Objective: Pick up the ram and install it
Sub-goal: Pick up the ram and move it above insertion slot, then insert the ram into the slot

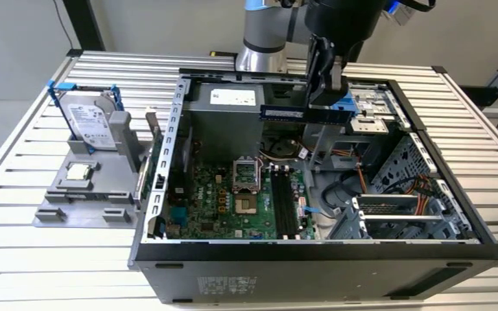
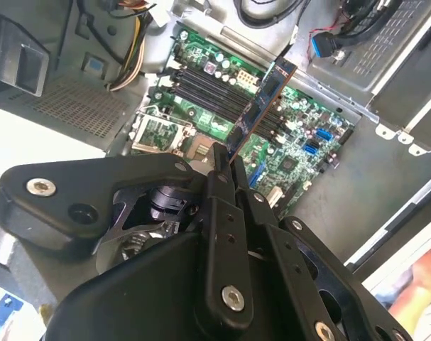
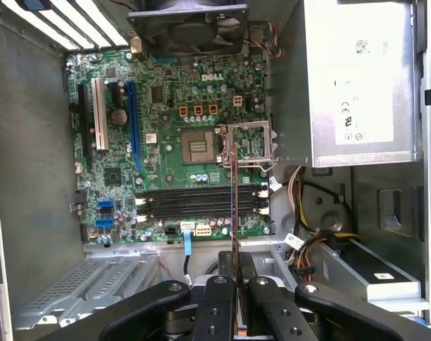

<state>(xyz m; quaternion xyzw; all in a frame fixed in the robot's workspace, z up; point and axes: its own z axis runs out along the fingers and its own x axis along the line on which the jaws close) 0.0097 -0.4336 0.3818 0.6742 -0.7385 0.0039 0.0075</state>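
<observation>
exterior view: black two-finger gripper (image 1: 325, 98) clenched on the long, narrow blue-green circuit-board ram (image 1: 305, 115), level above the open dark metal computer case (image 1: 318, 259) | second wrist view: grasp looks off-centre, so the stick may pivot | first wrist view: ram's edge crosses the black memory slots (image 3: 201, 201); unaligned, it would likely jam

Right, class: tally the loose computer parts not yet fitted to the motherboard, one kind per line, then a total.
Ram stick: 1, held by the gripper, jaws shut on it
Hard drive: 1, upright on the grey stand
Processor chip: 1, flat on the grey stand
Expansion card: 1, upright on the grey stand
Total: 4
</observation>
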